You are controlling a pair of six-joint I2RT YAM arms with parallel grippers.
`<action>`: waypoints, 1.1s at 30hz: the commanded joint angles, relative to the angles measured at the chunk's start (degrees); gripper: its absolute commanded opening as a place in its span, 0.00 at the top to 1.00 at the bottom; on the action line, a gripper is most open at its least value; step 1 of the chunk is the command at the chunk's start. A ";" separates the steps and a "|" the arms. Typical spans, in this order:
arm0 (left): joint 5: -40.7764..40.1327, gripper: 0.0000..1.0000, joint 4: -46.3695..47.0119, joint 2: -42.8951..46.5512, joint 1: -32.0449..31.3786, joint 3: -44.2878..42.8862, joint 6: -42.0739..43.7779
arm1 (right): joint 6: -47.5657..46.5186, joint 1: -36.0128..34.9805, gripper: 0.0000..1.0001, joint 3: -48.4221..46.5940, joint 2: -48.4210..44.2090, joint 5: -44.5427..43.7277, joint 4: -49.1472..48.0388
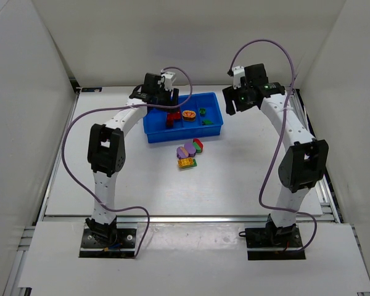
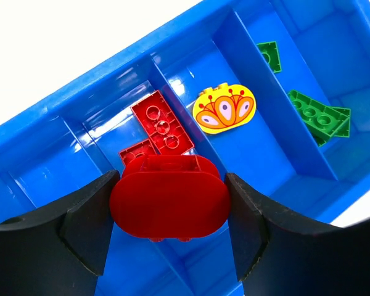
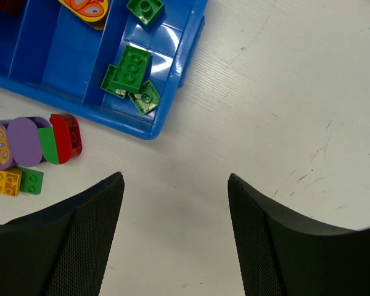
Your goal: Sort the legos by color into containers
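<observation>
Drop-off step: left end effector [image 2: 171, 182] grasps a red oval [image 2: 169, 206] over the tray [image 2: 191, 43] compartment holding red bricks [image 2: 162, 122]. The next move calls for release. Right end effector [image 3: 176, 185] hangs released over the desk [image 3: 283, 92] beside the tray.

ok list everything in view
blue plastic tray: 1, blue, white table
red studded bricks: 2, red, second compartment from left
yellow patterned oval brick: 1, yellow, third
green studded bricks: 4, green, fourth
purple oval bricks: 2, purple, table cluster
loose green bricks: 2, green, there
red rounded brick: 1, red, there
yellow studded brick: 1, yellow, there
red oval brick: 1, red, above tray
left gripper: 1, black, holding it
right gripper: 1, black, open
</observation>
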State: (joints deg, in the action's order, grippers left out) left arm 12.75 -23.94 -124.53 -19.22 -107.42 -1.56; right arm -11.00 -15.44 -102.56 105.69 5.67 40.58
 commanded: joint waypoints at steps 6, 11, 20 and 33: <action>-1.94 0.29 -1.10 -0.71 0.33 -3.24 0.15 | -1.65 -0.12 0.28 0.17 -1.63 1.71 0.03; 0.58 0.19 -1.02 1.82 0.33 -2.54 0.51 | -2.00 -0.12 0.29 1.57 -1.89 2.32 -0.06; 8.43 0.01 2.24 14.73 0.33 7.91 1.12 | -1.30 -0.11 0.28 3.51 -2.94 4.26 -0.24; 34.70 0.08 -19.19 42.16 -0.99 26.63 32.92 | -11.13 -0.11 0.29 12.38 -9.44 17.52 3.98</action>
State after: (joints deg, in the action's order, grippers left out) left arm 38.20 -32.23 -85.52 -19.57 -85.12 18.00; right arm -17.61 -15.53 -91.07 100.03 15.92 42.41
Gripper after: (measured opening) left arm 0.923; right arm 0.713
